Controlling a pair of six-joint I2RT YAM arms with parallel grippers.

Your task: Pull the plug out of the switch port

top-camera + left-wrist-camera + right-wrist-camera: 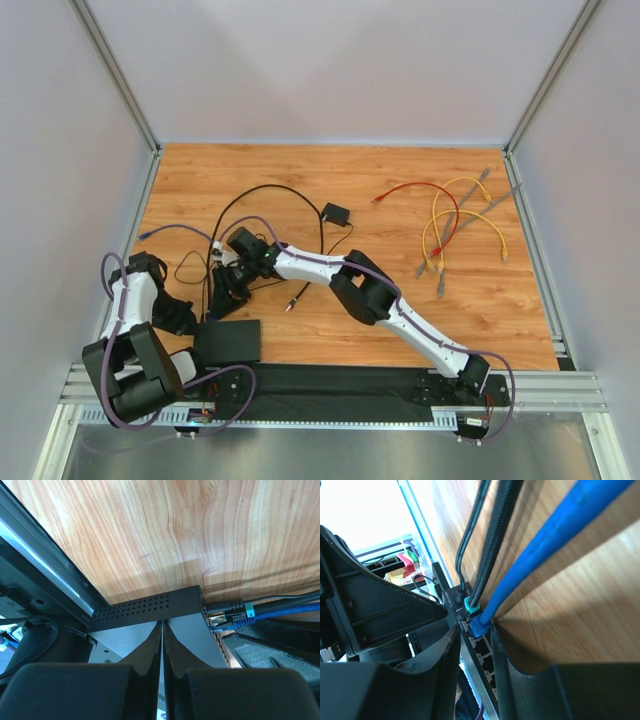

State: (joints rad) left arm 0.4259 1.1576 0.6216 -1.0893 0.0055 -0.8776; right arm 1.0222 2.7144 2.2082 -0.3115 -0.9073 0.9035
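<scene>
Left gripper: clenched. On my left wrist feed the two fingers meet with only a hairline seam between them, and they lie across the top of the switch port. It looks as though I am pinning the box down, not grasping it.
Switch port: a flat black box at the near left of the bench, just ahead of the left arm's base. Its perforated side faces the left wrist camera, and its socket row faces the right arm.
Plug: blue, seated in a socket near the end of the row. Its blue cable runs up and away. A black braided cable with a teal collar sits in the neighbouring position, so the space is tight.
Right gripper: released. The jaws stand apart either side of the blue plug. I see no firm pinch, and I cannot tell whether a pad already touches it.
Adapter block: small and black, further back on its thin cord. It plays no part in this.
Patch leads: red, yellow and grey, lying loose well to the right.
Progress: the approach looks done, with the box braced and the plug straddled. What is left is to clamp the plug, free its latch if it has one, and draw it straight out of the socket.
</scene>
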